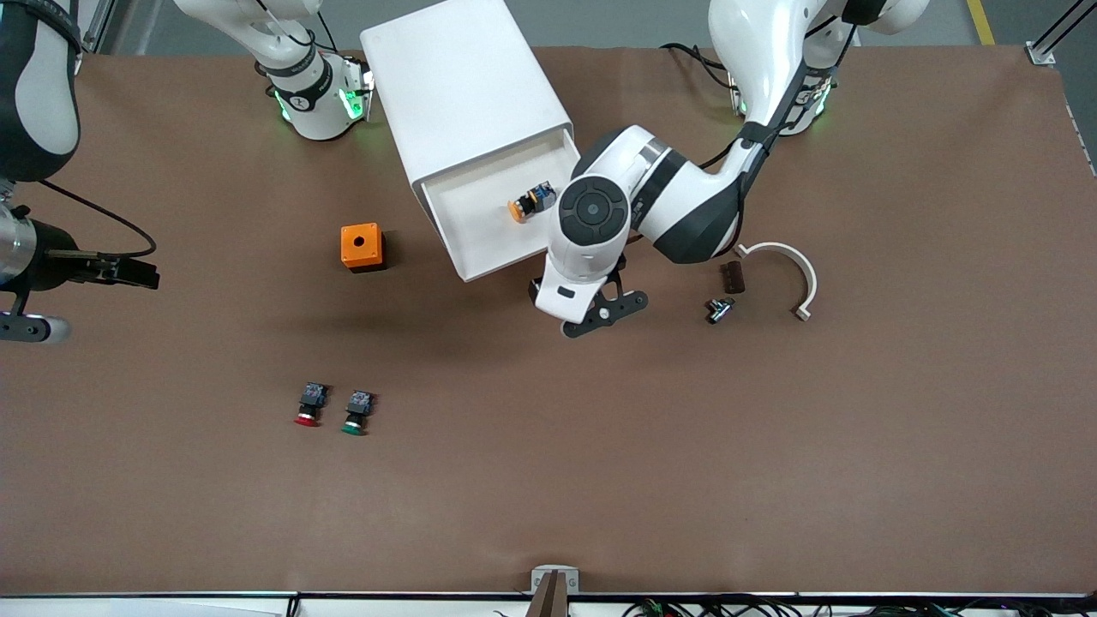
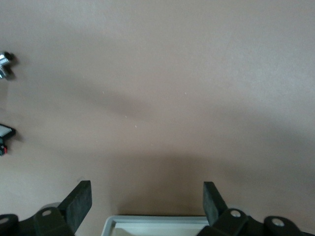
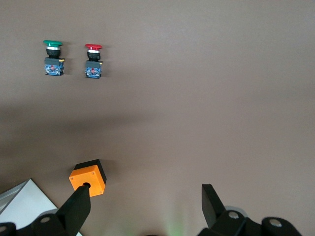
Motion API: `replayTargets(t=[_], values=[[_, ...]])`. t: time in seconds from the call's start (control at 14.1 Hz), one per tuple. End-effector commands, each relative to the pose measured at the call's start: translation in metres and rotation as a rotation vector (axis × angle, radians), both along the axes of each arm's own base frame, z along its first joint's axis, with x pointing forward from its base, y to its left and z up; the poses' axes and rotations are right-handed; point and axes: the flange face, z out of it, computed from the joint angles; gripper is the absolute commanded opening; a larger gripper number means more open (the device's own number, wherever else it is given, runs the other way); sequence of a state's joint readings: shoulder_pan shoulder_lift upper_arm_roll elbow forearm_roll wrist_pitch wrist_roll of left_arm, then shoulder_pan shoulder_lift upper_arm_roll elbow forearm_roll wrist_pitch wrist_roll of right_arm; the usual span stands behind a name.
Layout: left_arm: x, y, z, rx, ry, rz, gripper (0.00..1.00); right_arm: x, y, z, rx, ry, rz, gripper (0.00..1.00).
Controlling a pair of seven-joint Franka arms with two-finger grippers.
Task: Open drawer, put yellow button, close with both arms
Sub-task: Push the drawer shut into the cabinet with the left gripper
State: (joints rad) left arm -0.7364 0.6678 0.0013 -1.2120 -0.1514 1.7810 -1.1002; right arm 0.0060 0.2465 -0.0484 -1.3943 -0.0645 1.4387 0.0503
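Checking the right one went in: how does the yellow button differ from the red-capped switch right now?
The yellow button lies on its side in the open drawer; the red-capped switch lies on the bare table, nearer the front camera, beside the green-capped switch. Caps differ: yellow-orange against red. Both share a dark body with a blue rear block, and neither is held by a tool.

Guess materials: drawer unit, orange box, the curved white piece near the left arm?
Drawer unit: likely moulded plastic, smooth matte white, rounded edges. Orange box: probably plastic, satin orange top with a round hole, black base. Curved white piece: looks like rigid plastic, a matte half-ring clamp; painted metal can't be excluded.
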Motion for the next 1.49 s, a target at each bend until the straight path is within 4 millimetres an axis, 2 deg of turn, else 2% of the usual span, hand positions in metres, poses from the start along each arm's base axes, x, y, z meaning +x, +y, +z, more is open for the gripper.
replayTargets(t=[0.0, 0.14, 0.28, 0.5, 0.64, 0.85, 0.99, 1.21, 1.42], values=[[-0.023, -0.022, 0.006, -0.004, -0.006, 0.029, 0.99, 0.002, -0.006, 0.003, 0.037, -0.007, -0.008, 1.0], [-0.034, -0.033, 0.002, 0.002, -0.006, 0.023, 0.99, 0.003, -0.005, 0.012, 0.047, -0.029, -0.011, 1.0], [-0.039, -0.04, 0.002, -0.007, -0.014, 0.013, 0.99, 0.004, -0.004, 0.035, 0.045, -0.07, -0.006, 1.0], [-0.047, -0.047, 0.001, -0.013, -0.011, -0.009, 0.99, 0.004, -0.002, 0.039, 0.048, -0.078, -0.003, 1.0], [-0.056, -0.055, -0.006, -0.013, 0.007, -0.028, 0.99, 0.002, -0.001, 0.044, 0.048, -0.085, 0.002, 1.0], [-0.073, -0.066, -0.021, -0.024, 0.059, -0.049, 0.99, -0.01, 0.003, 0.044, 0.06, -0.018, -0.006, 1.0], [-0.086, -0.073, -0.029, -0.041, 0.107, -0.045, 0.99, -0.019, 0.001, 0.057, 0.06, -0.033, -0.007, 1.0], [-0.097, -0.081, -0.028, -0.081, 0.158, -0.038, 0.99, -0.036, 0.005, 0.085, 0.107, -0.088, -0.006, 1.0], [-0.105, -0.088, -0.026, -0.117, 0.204, -0.026, 0.99, -0.054, 0.007, 0.086, 0.129, -0.113, -0.003, 1.0]])
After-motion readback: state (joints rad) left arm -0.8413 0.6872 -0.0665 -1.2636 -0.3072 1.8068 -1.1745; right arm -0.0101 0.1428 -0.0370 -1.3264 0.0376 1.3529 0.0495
